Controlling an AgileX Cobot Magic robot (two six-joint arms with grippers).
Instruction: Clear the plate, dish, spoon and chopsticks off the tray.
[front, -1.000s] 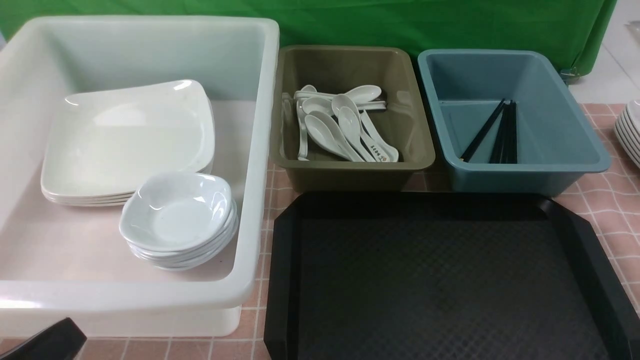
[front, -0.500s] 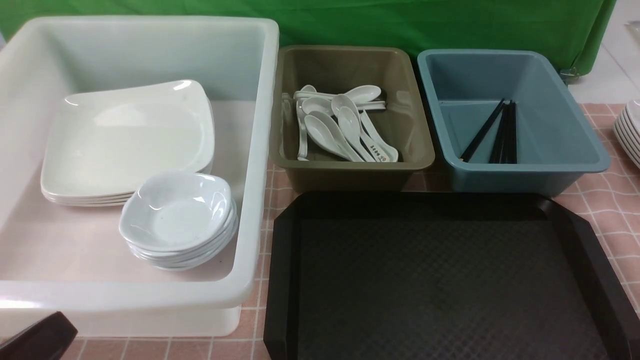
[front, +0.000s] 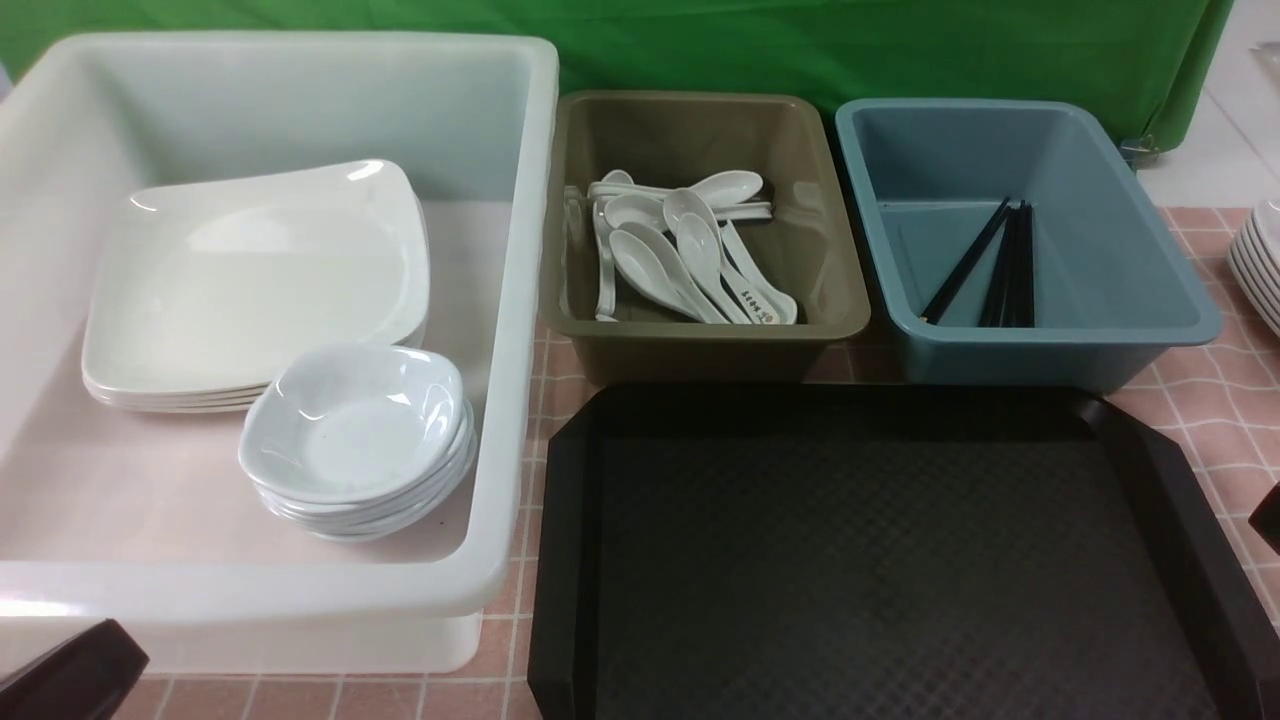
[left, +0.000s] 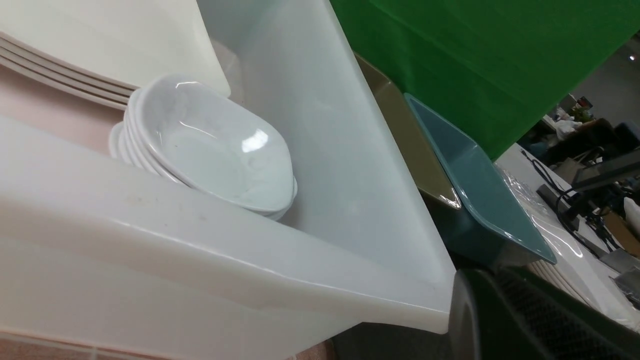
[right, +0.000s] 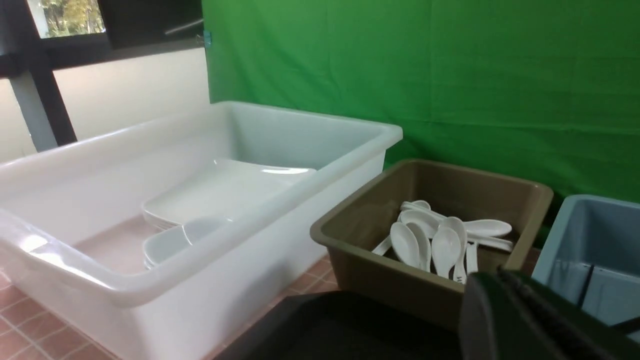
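Tray (front: 880, 560) bare. Right tool (front: 1268, 515) at 3 o'clock, jaws together, holds nothing; left tool (front: 70, 672) empty. Risk: clipping white tub (front: 500, 450) rim or tray.

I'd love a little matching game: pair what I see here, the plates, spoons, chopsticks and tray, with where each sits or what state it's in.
Things:
1. plates
2. spoons
3. chopsticks
4. tray

Places or states:
A. in the blue tub
B. nothing on it
C. stacked in the white tub
D. in the olive tub

Pairs: 1-C, 2-D, 3-A, 4-B
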